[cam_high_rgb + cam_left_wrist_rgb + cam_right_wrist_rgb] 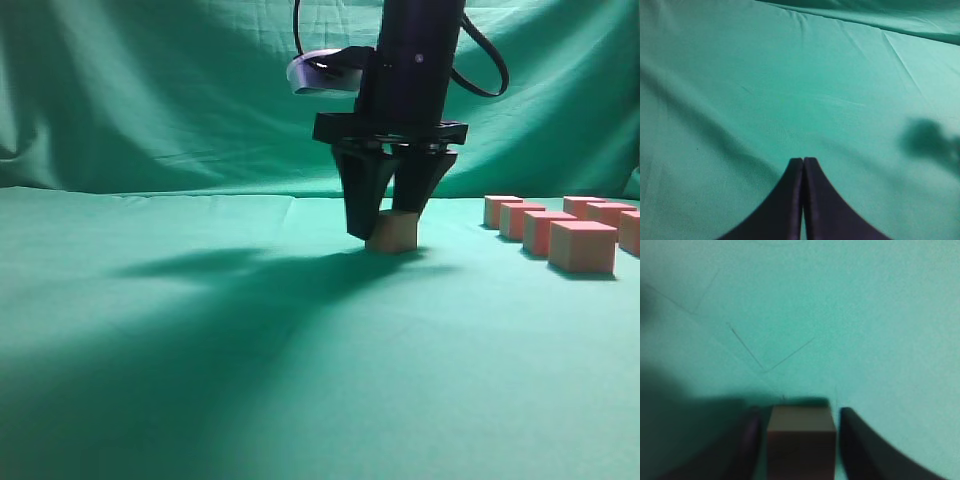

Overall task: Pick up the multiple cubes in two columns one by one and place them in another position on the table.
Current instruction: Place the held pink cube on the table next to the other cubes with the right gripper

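Note:
A tan cube (392, 234) rests on the green cloth at the middle of the exterior view. My right gripper (388, 222) stands over it with a finger on each side. In the right wrist view the cube (801, 440) sits between the fingers of the right gripper (799, 440), with a thin gap on either side, so the jaws are open. Several pink-topped cubes (582, 246) stand in two columns at the right. My left gripper (803, 161) is shut and empty over bare cloth; it is out of the exterior view.
The green cloth (200, 350) covers the table and hangs as a backdrop behind. The arm's shadow lies to the left of the middle cube. The cube columns reach the right edge of the view.

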Robot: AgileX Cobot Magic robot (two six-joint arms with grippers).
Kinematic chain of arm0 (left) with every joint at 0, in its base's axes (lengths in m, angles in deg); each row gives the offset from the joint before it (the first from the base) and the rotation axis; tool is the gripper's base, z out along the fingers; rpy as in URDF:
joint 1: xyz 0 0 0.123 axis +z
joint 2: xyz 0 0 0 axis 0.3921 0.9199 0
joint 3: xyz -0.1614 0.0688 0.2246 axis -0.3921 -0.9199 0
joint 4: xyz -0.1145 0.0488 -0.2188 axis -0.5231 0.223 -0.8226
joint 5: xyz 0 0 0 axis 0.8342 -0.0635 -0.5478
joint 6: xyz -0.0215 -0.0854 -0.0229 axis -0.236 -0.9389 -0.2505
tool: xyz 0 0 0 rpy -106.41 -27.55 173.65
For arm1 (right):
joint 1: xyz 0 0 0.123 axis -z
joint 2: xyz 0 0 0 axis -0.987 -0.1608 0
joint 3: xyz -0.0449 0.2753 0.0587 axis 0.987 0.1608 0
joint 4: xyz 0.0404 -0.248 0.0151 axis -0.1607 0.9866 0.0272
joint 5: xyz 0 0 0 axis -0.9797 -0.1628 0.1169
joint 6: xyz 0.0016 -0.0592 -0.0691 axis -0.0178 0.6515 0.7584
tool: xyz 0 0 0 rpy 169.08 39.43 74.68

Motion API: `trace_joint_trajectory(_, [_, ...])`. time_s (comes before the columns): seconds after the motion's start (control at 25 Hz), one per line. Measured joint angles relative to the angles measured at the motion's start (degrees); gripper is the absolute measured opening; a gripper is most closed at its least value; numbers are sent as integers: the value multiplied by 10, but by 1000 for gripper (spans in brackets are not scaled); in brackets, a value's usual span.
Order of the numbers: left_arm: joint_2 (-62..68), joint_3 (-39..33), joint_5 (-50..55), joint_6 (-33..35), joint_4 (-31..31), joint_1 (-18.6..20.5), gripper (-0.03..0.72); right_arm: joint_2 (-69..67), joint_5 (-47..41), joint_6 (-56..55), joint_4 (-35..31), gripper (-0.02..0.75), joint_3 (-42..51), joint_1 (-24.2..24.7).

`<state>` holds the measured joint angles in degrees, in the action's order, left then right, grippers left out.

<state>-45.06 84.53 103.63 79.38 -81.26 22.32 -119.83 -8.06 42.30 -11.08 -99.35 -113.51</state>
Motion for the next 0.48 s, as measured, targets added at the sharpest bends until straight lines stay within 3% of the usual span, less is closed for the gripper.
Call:
trace_joint_trajectory(0.12, [0, 0, 0, 0, 0, 0, 0, 3, -3, 0, 0, 582, -3, 0])
trace_joint_trajectory(0.2, [0, 0, 0, 0, 0, 0, 0, 5, -17, 0, 0, 655, -19, 0])
trace_joint_trajectory(0.48, [0, 0, 0, 0, 0, 0, 0, 20, -131, -9, 8, 643, -148, 0])
